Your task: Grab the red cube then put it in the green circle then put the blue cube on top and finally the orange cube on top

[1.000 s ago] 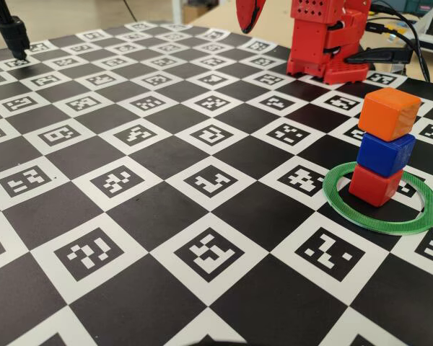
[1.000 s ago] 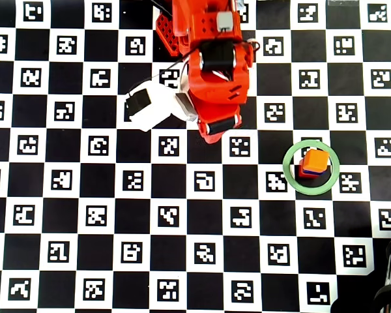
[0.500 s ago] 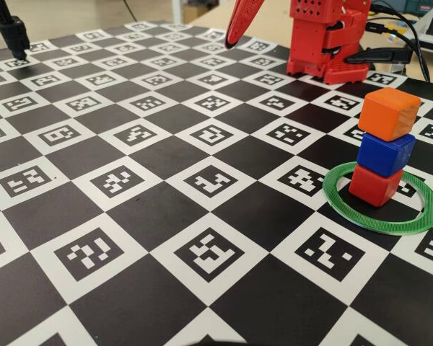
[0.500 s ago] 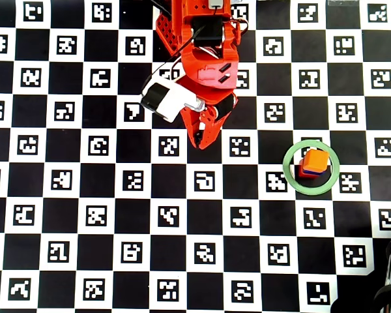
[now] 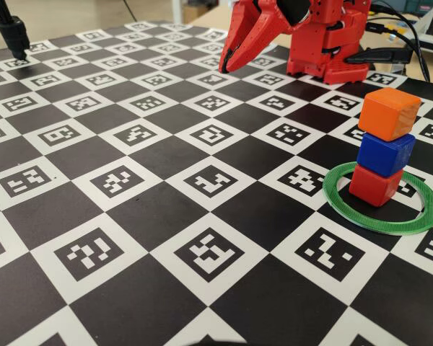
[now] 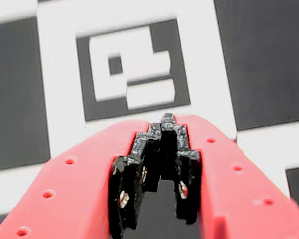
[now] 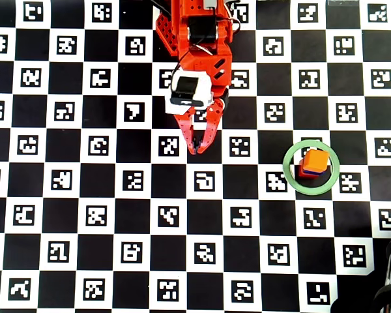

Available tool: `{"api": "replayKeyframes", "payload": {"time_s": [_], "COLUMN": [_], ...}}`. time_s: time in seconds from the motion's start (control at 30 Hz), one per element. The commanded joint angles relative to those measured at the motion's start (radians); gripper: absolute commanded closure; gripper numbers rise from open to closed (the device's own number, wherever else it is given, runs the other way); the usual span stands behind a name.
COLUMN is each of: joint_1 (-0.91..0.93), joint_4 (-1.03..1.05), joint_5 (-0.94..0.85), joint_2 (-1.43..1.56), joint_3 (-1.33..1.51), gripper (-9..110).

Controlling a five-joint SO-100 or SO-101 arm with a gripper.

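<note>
At the right of the fixed view, 3 cubes stand stacked inside the green circle [image 5: 381,210]: the red cube [image 5: 375,185] sits on the board, the blue cube [image 5: 386,153] rests on it, and the orange cube [image 5: 390,114] tops the pile. Each cube is turned a little against the one below, so the column looks slightly staggered, yet it stands upright. In the overhead view the stack appears at the right of the frame, within the ring's hole and close to its upper edge, with the orange cube [image 7: 316,160] hiding most of the 2 beneath.

The gripper [image 5: 224,67] hangs at the top centre of the fixed view, well apart from the stack, tips pointing down toward the checkered marker board [image 5: 151,209]. The wrist view shows its black-padded fingertips [image 6: 162,130] pressed together with nothing between them — closed and empty above a white marker square.
</note>
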Motion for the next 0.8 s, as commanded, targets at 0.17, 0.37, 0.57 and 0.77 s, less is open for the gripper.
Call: {"api": "replayKeyframes", "payload": {"time_s": [0.17,0.37,0.57,0.77], "joint_1": [-0.017,-0.02,-0.014,0.026], "joint_4": [0.374,0.465,0.646,0.701], "joint_5": [0.12,0.161,-0.064,-0.187], "joint_2": [0.1,0.181,0.227,0.242], "joint_3": [0.048,0.048,0.049,0.049], "gripper": [107,107,107,107]}}
